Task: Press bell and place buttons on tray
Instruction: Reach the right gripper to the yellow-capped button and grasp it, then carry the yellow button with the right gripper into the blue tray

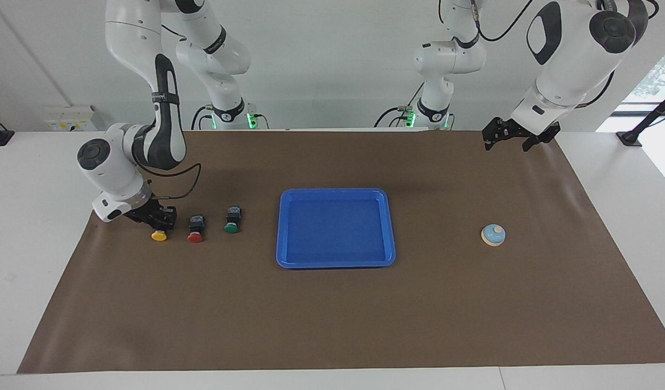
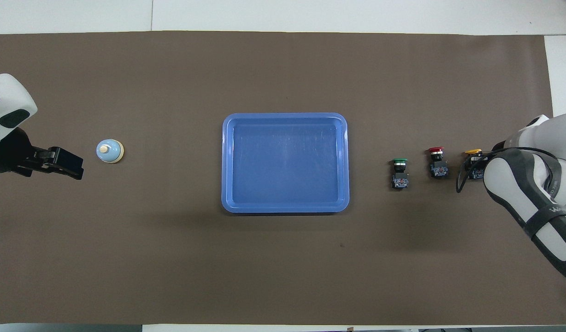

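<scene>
Three buttons lie in a row at the right arm's end of the table: yellow (image 1: 159,235) (image 2: 473,151), red (image 1: 195,236) (image 2: 436,161) and green (image 1: 231,227) (image 2: 399,170). My right gripper (image 1: 160,219) (image 2: 474,167) is low on the mat, shut on the yellow button's black body; only the yellow cap shows clearly. The blue tray (image 1: 335,191) (image 2: 285,115) sits mid-table with nothing in it. Toward the left arm's end stands the light blue bell (image 1: 493,234) (image 2: 109,151). There my left gripper (image 1: 508,136) (image 2: 66,163) hangs open, raised over the mat and apart from the bell.
A brown mat (image 1: 332,325) covers most of the white table. The red button lies close beside the held yellow one, the green one a little further toward the tray. A cable loops from the right wrist just above the buttons.
</scene>
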